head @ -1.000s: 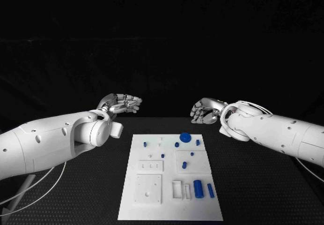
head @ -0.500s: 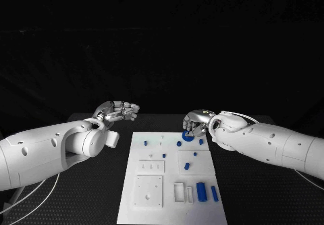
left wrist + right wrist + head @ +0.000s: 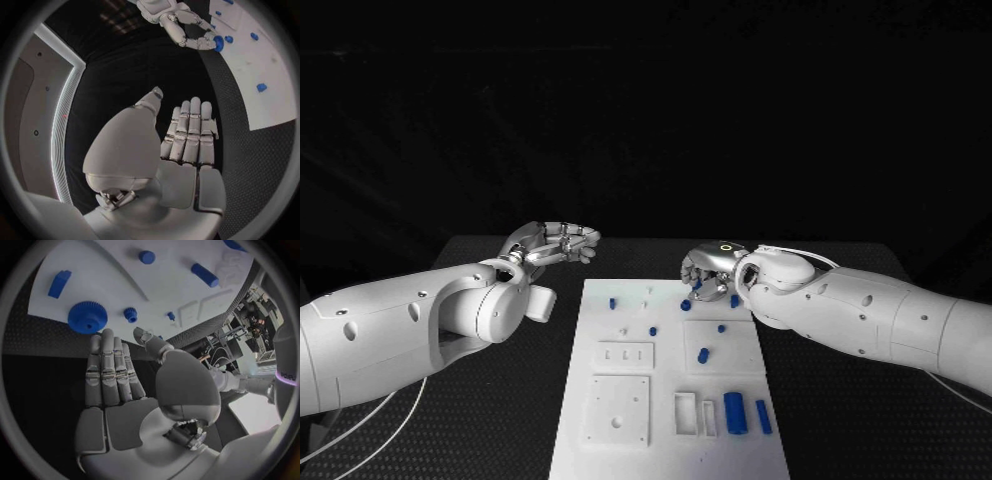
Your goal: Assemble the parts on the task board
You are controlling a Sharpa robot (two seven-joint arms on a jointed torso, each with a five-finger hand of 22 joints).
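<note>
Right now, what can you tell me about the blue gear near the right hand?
The blue gear is a round, flat disc with fine teeth round its rim and a raised hub in the middle; it looks like plastic. It lies flat at the far edge of the task board. The right hand hangs just above it with fingers extended towards it; whether they touch it I cannot tell.

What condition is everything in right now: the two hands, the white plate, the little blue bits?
Left hand: empty, fingers curled, off the board.
Right hand: empty, fingers over the blue gear.
Blue gear: lying flat on the board's far end.
Task board: flat on the table, blue parts loose on it.
</note>
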